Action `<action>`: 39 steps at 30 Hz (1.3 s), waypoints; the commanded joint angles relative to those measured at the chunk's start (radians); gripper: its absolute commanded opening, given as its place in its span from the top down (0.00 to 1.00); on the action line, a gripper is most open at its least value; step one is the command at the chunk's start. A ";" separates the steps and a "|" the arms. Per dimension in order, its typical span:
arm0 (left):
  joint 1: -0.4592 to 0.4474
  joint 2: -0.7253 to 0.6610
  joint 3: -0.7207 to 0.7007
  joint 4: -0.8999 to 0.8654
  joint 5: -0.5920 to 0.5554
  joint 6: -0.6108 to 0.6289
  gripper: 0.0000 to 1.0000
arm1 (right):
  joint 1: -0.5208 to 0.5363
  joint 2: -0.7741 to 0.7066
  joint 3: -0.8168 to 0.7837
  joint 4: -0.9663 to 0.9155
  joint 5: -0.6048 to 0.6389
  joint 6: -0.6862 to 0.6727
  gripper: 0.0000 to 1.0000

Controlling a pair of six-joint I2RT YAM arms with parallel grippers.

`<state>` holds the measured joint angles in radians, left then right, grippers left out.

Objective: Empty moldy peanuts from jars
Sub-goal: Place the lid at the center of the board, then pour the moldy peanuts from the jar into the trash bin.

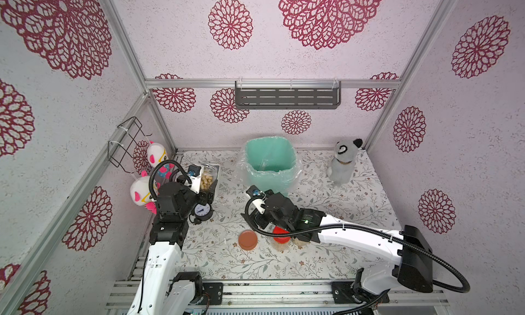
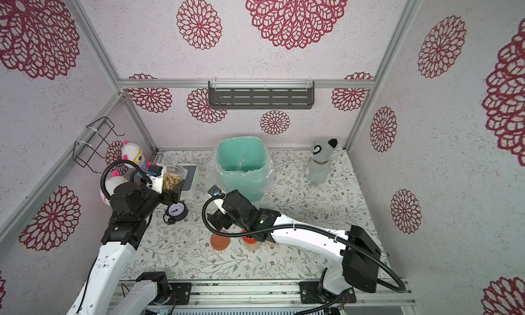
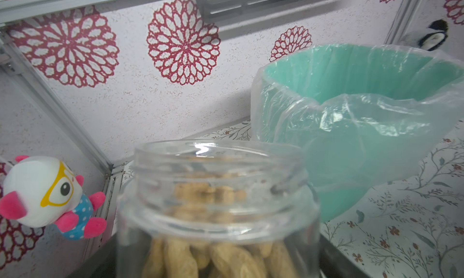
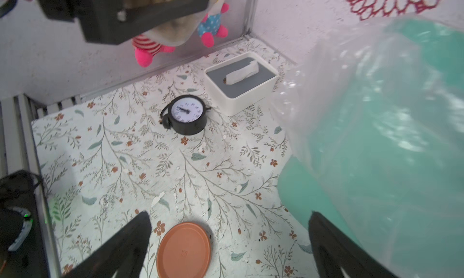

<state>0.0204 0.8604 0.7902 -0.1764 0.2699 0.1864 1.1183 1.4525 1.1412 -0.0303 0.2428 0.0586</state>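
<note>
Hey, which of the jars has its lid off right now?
The jar in the left pincer, raised by the tissue box: bare mouth, peanuts showing. The red-lidded jar stands capped; the third is mostly hidden.

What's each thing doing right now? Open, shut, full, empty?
open jar: lid off, peanuts inside
left pincer: shut on open jar
right pincer: open, empty
brown lid: off, flat on table
red jar: lid on, peanuts inside
bin: open, bag-lined
clock: lying face up
</note>
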 commanded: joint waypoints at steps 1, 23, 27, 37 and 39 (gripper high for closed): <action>-0.006 0.020 0.113 -0.056 0.081 0.086 1.00 | -0.058 -0.110 -0.034 0.080 0.079 0.093 0.01; -0.240 0.507 0.916 -0.607 0.072 0.547 1.00 | -0.377 -0.510 -0.343 0.167 -0.055 0.258 0.01; -0.283 0.615 1.057 -0.666 0.021 0.607 1.00 | -0.406 -0.511 -0.352 0.152 -0.088 0.265 0.01; -0.378 0.849 1.328 -0.760 -0.171 0.769 1.00 | -0.425 -0.477 -0.356 0.159 -0.121 0.271 0.01; -0.394 0.880 1.359 -0.750 -0.189 0.793 1.00 | -0.425 -0.475 -0.361 0.174 -0.117 0.271 0.01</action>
<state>-0.3580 1.7348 2.0876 -0.9668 0.1345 0.9001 0.6987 0.9806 0.7746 0.1032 0.1299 0.3161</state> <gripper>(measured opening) 0.888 0.987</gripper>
